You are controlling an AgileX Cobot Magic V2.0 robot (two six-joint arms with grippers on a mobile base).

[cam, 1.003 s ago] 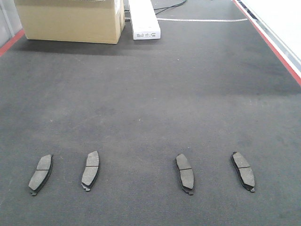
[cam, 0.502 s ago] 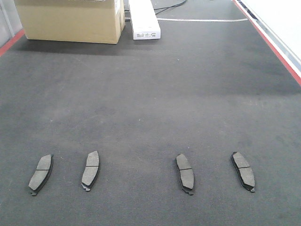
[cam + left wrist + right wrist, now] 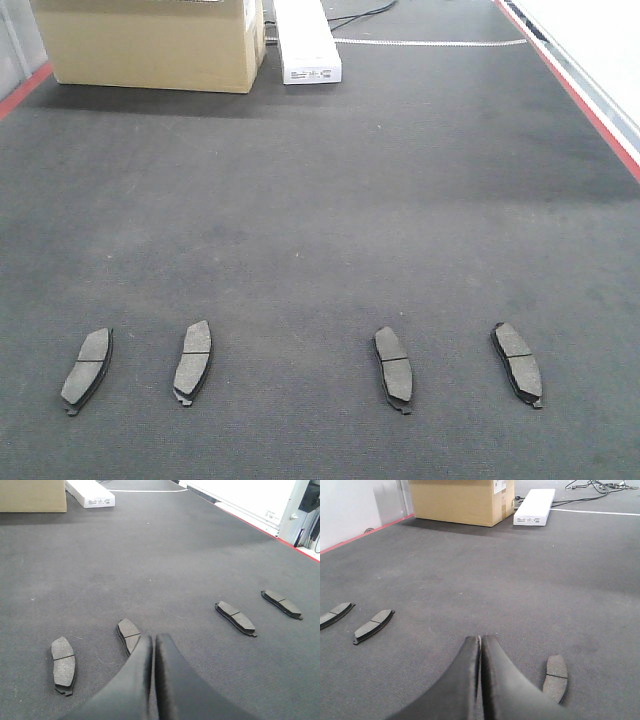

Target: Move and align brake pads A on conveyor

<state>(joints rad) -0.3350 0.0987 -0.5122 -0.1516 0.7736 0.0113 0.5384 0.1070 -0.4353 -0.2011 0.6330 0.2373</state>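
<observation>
Front view: four small flat dark grey brake pads in a loose row across the near part of the wide charcoal felt-textured conveyor belt (image 3: 320,200). Far-left pad (image 3: 86,371) and inner-left pad (image 3: 192,362) leaning rightward at the top; inner-right pad (image 3: 393,369) and far-right pad (image 3: 517,364) leaning the opposite way. Paired by side, with a wider gap in the middle, probably so each arm serves its own two. Not yet parallel, so alignment judged unfinished. Tan cardboard box (image 3: 150,45) and long white carton (image 3: 306,42) side by side at the far end; red edge strip (image 3: 565,85) along the right. No arm visible here.

Left wrist view: left gripper (image 3: 152,642) with black fingers pressed together, holding nothing, poised well above the belt, tips appearing just beside the inner-left pad (image 3: 128,635). Far-left pad (image 3: 63,664) nearby; other two farther right. Each pad slightly curved, a groove across the middle, small tabs at the ends, lying flat.

Right wrist view: right gripper (image 3: 480,642) likewise closed and empty, hanging over bare belt. One pad (image 3: 555,678) just right of the fingers; two more (image 3: 372,626) well apart on the left.
</observation>
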